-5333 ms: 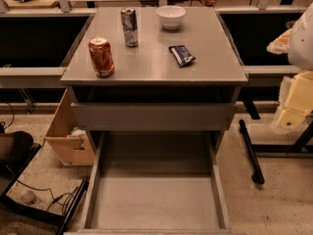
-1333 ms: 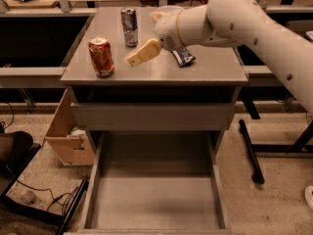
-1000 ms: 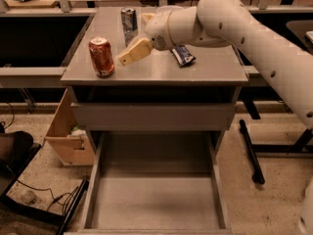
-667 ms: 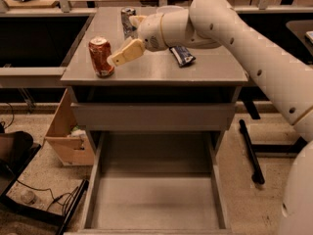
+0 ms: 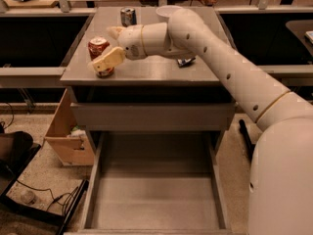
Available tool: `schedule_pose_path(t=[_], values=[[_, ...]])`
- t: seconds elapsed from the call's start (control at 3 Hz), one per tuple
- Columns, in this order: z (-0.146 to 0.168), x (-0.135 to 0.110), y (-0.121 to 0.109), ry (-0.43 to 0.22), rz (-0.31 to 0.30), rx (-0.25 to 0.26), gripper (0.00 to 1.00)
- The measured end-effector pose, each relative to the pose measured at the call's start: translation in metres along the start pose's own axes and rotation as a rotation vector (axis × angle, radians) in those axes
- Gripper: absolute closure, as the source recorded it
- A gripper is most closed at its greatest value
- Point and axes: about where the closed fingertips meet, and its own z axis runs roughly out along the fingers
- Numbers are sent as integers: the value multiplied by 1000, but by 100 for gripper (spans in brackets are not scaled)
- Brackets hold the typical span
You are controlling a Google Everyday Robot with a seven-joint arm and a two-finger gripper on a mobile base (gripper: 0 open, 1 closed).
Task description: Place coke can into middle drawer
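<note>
The coke can [image 5: 98,48], red with a silver top, stands upright at the front left of the cabinet top. My gripper [image 5: 110,47] is right at the can, reaching in from the right, open. One finger [image 5: 108,61] lies across the front of the can's lower part and the other finger [image 5: 115,32] is behind it to the right. The can still stands on the top. The middle drawer [image 5: 93,180] is pulled out wide below, with a bare grey floor.
A slim silver-and-blue can [image 5: 128,16] stands at the back of the cabinet top. A white bowl [image 5: 165,10] is partly hidden by my arm, and a dark snack packet [image 5: 186,61] lies under it. The top drawer's front panel [image 5: 151,116] is closed. A cardboard box [image 5: 68,136] and cables lie on the floor at left.
My arm has swung left across the cabinet top and the gripper has come down to the coke can, its fingers now on either side of it. The can has not moved.
</note>
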Motion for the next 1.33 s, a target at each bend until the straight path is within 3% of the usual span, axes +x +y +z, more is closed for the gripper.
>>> schedule_pose_path(t=[0.67, 1.33], values=[[24, 1, -13, -95, -21, 28, 49], [24, 1, -13, -96, -23, 28, 96]])
